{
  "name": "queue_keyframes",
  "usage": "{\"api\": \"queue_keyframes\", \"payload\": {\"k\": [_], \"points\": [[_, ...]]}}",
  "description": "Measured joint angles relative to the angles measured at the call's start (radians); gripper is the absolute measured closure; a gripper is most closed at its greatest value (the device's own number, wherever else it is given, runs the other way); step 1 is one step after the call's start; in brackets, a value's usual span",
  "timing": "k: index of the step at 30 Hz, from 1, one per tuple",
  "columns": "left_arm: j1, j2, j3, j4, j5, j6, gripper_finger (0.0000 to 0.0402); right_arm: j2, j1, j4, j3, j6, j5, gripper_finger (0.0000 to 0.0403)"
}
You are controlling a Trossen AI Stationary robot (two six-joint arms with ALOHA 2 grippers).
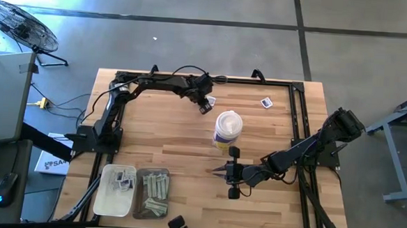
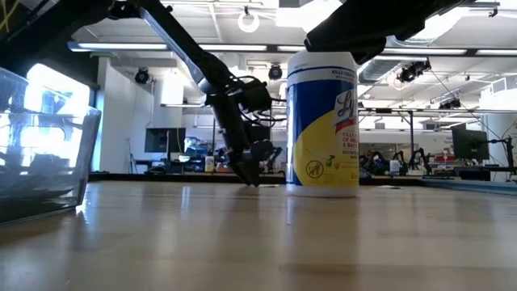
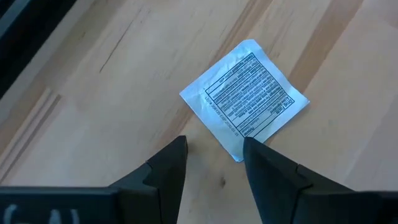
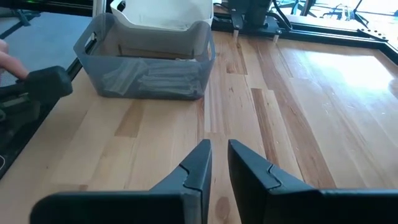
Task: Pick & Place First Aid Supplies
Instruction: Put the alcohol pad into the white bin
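White square packet (image 3: 245, 99) — blue print, flat — lies before the open left gripper (image 3: 214, 155).

- The white-lidded canister (image 1: 228, 127) stands upright mid-table, between the two arms, blocking a straight pass across the centre.
- Two bins, white (image 1: 114, 191) and clear (image 1: 152, 193), fill the near left corner of the table (image 1: 167, 140).
- The left tool (image 1: 205, 106), fingers apart, hangs low just left of the canister, over a square packet (image 3: 245, 98).
- Open wood lies at far right, save one small packet (image 1: 266, 102).
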Motion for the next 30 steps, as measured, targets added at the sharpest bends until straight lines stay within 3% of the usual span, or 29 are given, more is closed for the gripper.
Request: {"api": "queue_keyframes", "payload": {"k": [17,26,30], "points": [[-0.131,-0.104,-0.012,-0.353,-0.130,-0.100,0.0243,0.000,0.000,-0.008,0.000,0.001,-0.001,0.0355],[-0.227,-0.121,-0.011,-0.331,-0.276,-0.054,0.0243,0.000,0.000,-0.008,0.000,0.011,-0.002,0.0355],[-0.263,-0.124,-0.057,-0.226,-0.343,-0.039,0.0243,0.000,0.000,-0.008,0.000,0.011,-0.002,0.0355]]}}
